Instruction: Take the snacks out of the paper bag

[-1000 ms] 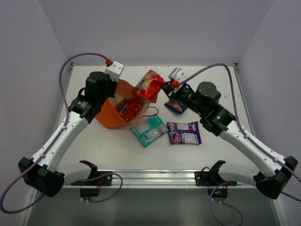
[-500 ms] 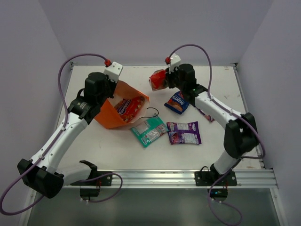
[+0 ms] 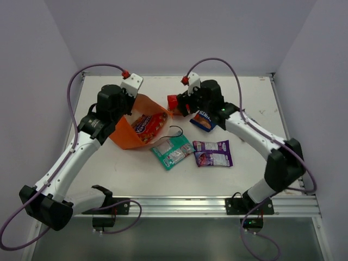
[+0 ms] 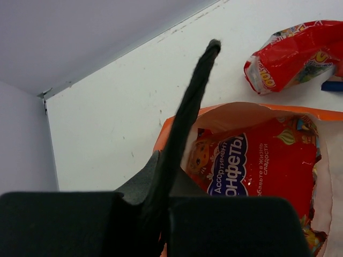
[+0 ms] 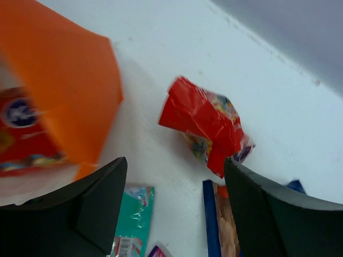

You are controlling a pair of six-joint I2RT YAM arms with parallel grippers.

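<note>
Left gripper (image 4: 207, 58): clamped on paper bag (image 3: 125, 134) rim. Right gripper (image 5: 174, 163): fingers apart above small red packet (image 5: 203, 120), at bag's 2 o'clock.

From the top we look down over the whole table (image 3: 136, 174). Our left wrist view sits tight over the mouth of the paper bag (image 4: 236, 115), and our right wrist view faces down nearby. All three catch the crumpled red packet (image 5: 206, 120).
</note>
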